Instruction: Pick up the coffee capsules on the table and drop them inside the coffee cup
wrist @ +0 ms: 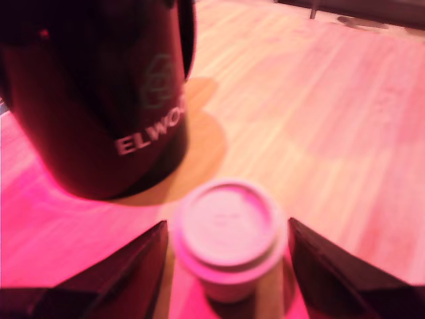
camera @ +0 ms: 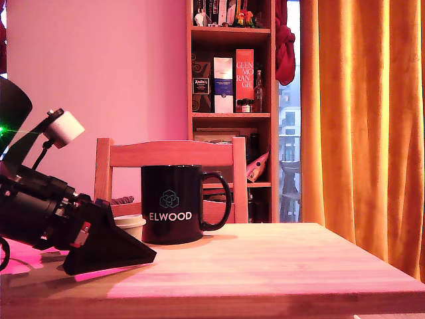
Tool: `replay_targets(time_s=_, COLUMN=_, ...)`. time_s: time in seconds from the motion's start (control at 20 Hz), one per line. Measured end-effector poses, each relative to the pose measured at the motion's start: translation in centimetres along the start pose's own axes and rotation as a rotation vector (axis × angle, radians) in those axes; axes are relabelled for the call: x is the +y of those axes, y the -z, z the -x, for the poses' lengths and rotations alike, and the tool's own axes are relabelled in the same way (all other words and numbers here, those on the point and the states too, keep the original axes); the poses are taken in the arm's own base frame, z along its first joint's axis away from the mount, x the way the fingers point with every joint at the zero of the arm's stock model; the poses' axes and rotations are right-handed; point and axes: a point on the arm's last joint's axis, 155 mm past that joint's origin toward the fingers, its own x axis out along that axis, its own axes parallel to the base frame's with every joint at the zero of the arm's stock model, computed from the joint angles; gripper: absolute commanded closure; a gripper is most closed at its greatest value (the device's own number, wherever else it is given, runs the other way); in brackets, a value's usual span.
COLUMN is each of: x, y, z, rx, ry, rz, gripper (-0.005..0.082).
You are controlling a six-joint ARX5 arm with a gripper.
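Nearest the wrist camera, the tool (wrist: 229,266) shows as two dark wedge-shaped fingers (wrist: 126,272) spread wide, one on each side of the coffee capsule (wrist: 229,232). The capsule stands upright on the worktop (wrist: 319,119) with its flat round rim facing up, sitting in the gap between the fingers; whether either finger touches its wall cannot be told from the blurred picture, but a strip of wood shows between the capsule and each finger, so the tool is not closed on it. In the exterior view the black arm reaches in from the exterior view's left, and the tool (camera: 109,242) slopes down so that its tip rests low at the worktop (camera: 279,266), hiding most of the capsule (camera: 130,224), whose pale rim and upper wall peek out above it. Just beyond the capsule, near but apart from it, stands the coffee cup (camera: 174,203), glossy black, upright, its loop handle pointing to the exterior view's right and the white ELWOOD lettering facing the camera; the wrist view shows the same cup (wrist: 93,93) looming behind the capsule. Farther back are a wooden chair (camera: 169,154), a bookshelf (camera: 231,73) and orange curtains (camera: 362,113).
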Motion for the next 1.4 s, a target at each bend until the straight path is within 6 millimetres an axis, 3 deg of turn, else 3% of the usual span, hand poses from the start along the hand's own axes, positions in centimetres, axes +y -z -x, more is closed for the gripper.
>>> replay_targets(time_s=0.25, x=-0.8, y=-0.1, z=-0.2, rx=-0.001, ry=0.025, rz=-0.007, gripper=0.0262)
replay_targets(time_s=0.35, x=-0.9, y=-0.1, z=-0.2, rx=-0.001, ry=0.028, rz=-0.009, gripper=0.0362)
replay_targets(time_s=0.5, x=-0.9, y=-0.1, z=-0.2, rx=-0.001, ry=0.028, rz=-0.009, gripper=0.0597)
replay_targets(time_s=0.6, x=-0.9, y=-0.1, z=-0.2, rx=-0.001, ry=0.029, rz=-0.009, gripper=0.0658)
replay_targets(time_s=1.1, x=-1.4, y=-0.7, z=0.0, rx=-0.019, ry=0.055, rz=0.055, gripper=0.0659)
replay_targets(time_s=1.4, x=-2.1, y=-6.2, z=1.9, rx=-0.164, ry=0.075, rz=0.01, gripper=0.0659)
